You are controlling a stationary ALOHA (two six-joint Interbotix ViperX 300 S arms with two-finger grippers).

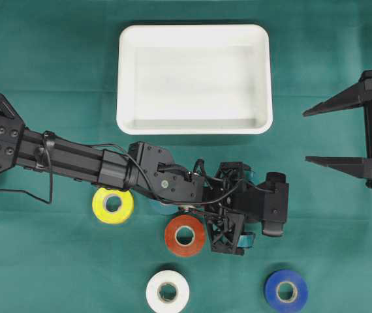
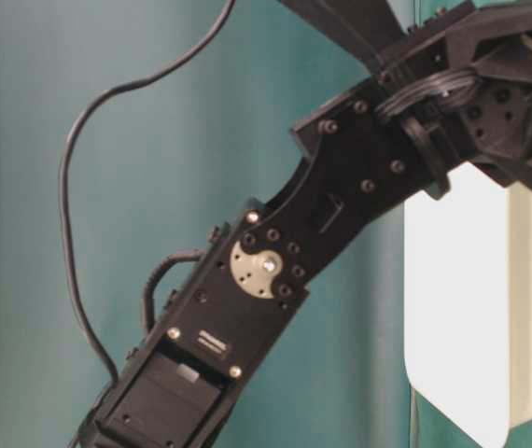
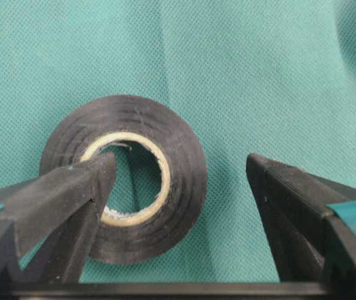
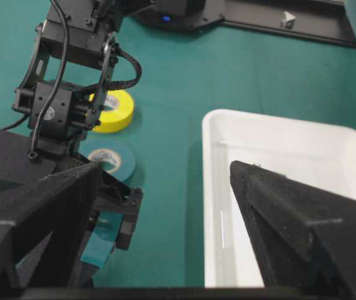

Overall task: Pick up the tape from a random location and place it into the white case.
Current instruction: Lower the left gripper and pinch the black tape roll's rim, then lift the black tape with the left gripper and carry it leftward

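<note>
The step in hand looked like the approach to the grasp. The left gripper [image 3: 178, 187] stood wide open, holding nothing, over a black tape [image 3: 125, 178] lying flat on the green cloth [image 3: 240, 69] near the table's middle, one finger [image 3: 72, 194] over its cardboard core, the other outside its wall. Next it would need to lower and close on that wall. The roll was glossy and ringed. The white case [image 1: 194, 127], smooth plastic with rounded corners, sat empty toward the far edge. The right gripper [image 1: 316, 135] hung open, empty.
</note>
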